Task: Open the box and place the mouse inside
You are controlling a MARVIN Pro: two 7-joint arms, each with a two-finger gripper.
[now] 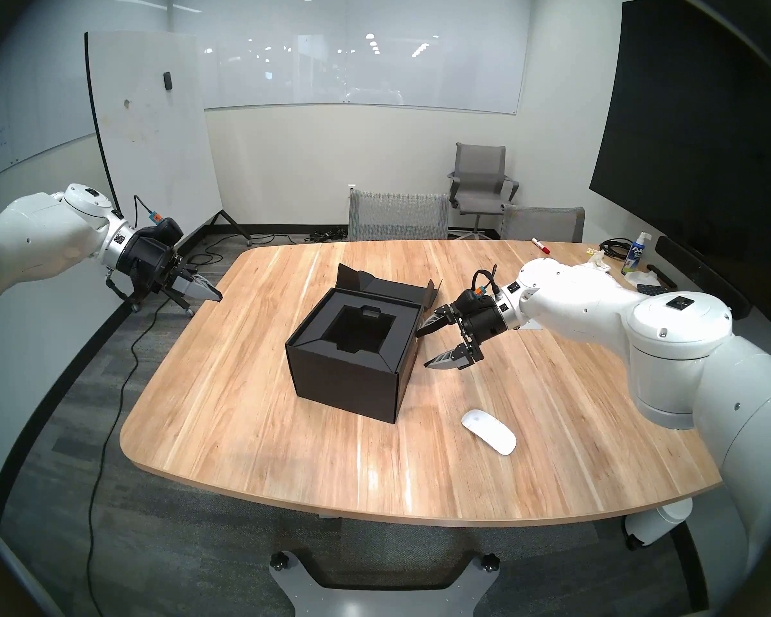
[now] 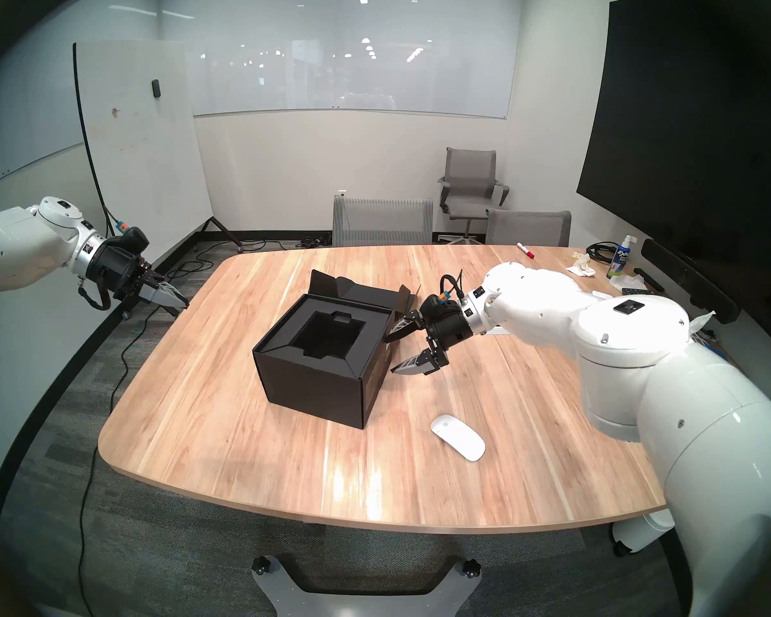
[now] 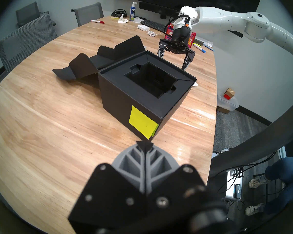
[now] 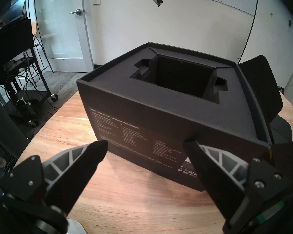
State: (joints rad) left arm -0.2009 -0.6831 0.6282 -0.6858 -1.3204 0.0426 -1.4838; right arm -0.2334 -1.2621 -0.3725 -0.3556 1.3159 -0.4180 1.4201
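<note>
The black box stands open mid-table, its flap lid folded back behind it, the recessed insert empty; it also shows in the left wrist view with a yellow-green sticky note on its side, and in the right wrist view. The white mouse lies on the table in front and to the right of the box. My right gripper is open and empty, just right of the box's side. My left gripper is shut and empty, off the table's left edge.
At the table's far right are a red marker, a spray bottle, tissues and cables. A keyboard, a white adapter with cable and a red patterned box lie behind my right arm. Chairs stand at the far edge.
</note>
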